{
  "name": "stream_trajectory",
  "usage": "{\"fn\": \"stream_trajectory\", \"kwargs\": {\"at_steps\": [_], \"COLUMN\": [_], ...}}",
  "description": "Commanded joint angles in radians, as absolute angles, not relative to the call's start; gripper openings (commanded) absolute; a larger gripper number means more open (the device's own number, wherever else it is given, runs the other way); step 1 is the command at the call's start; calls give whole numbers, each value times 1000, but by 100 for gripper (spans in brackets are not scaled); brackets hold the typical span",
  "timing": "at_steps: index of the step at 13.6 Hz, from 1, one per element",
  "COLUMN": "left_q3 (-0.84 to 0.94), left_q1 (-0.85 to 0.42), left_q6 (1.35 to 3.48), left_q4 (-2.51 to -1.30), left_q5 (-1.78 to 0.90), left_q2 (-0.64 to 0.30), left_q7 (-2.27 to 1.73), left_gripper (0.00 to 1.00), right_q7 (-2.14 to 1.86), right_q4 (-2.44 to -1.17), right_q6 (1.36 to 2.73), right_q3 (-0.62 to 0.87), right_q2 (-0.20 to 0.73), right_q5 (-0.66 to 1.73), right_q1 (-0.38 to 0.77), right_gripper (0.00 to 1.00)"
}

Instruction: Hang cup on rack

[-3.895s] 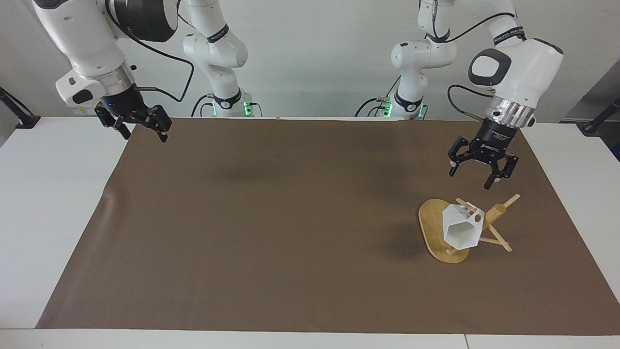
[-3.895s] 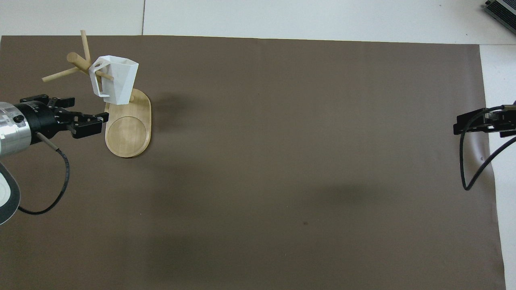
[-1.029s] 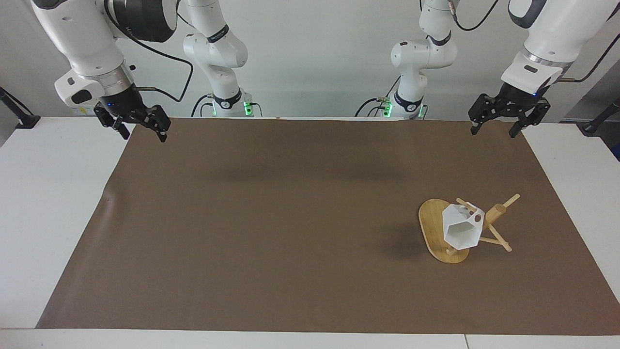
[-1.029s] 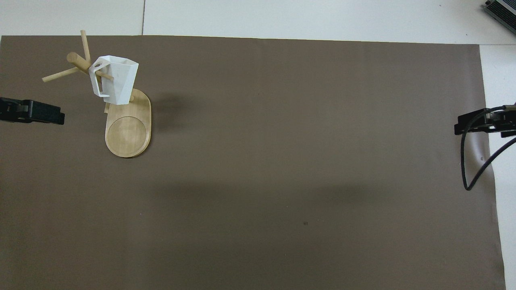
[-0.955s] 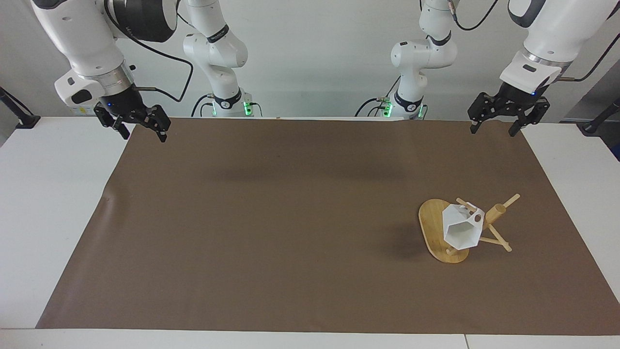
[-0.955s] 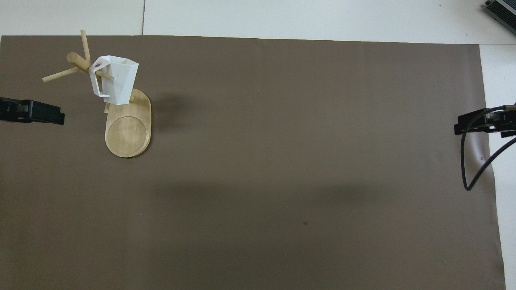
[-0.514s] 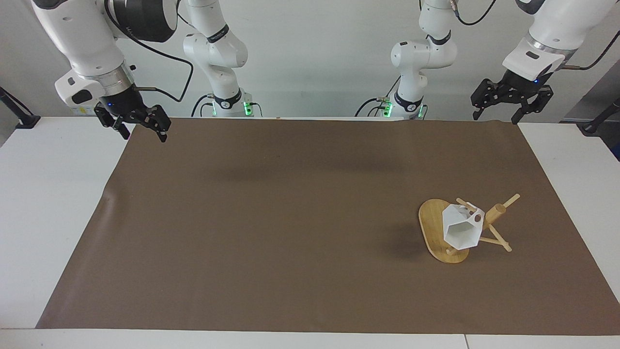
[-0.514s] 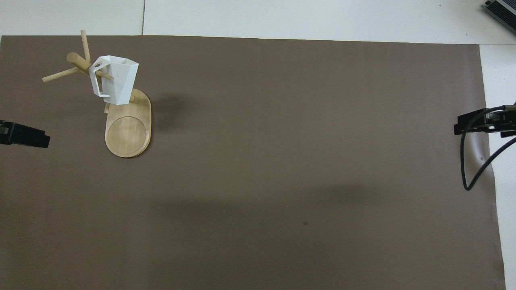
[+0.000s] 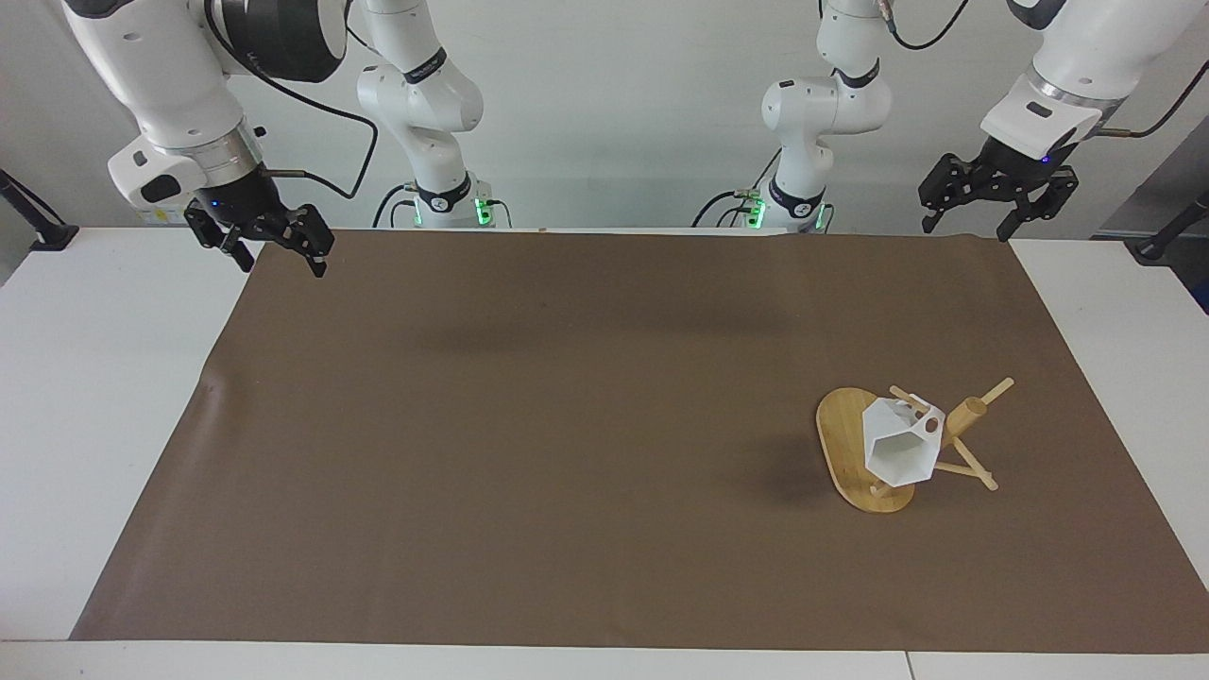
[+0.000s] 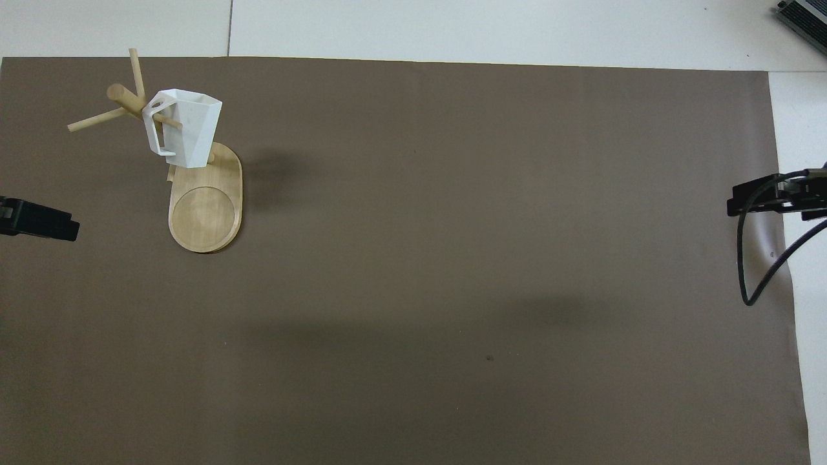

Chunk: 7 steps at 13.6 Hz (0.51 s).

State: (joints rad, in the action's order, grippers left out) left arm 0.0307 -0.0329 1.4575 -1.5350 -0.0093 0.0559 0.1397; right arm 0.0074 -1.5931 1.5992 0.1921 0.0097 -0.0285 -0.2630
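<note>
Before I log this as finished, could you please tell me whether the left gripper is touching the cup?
Apart. The facing view shows the left gripper raised over the mat's edge near the robots, with bare mat between it and the cup hanging on the rack.

Occlusions and cutoffs

Overhead: left claw [image 10: 39, 219] and right claw [image 10: 775, 194] both clipped by the frame edges — tips only. The cup [image 9: 900, 449] hides part of the rack [image 9: 843, 444] post and base — peg contact unreadable.
</note>
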Motion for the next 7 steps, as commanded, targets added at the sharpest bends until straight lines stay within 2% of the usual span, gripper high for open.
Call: {"fn": "stream_trajectory", "kwargs": {"at_steps": [1, 7], "left_q3": [18, 18], "left_q1": [-46, -35], "left_q6": [1454, 1465], "left_q4": [-1568, -1569], "left_q5": [12, 12], "left_q2": [83, 86], "left_q7": [146, 147], "left_gripper": [100, 100], "right_q7": [-11, -11], "right_q4": [-1597, -1597], "right_q6": [1583, 1583], "right_q3": [195, 195], "right_q2": [0, 0], "right_q5": [-23, -21], "right_q1": [-268, -268], "right_gripper": [100, 100]}}
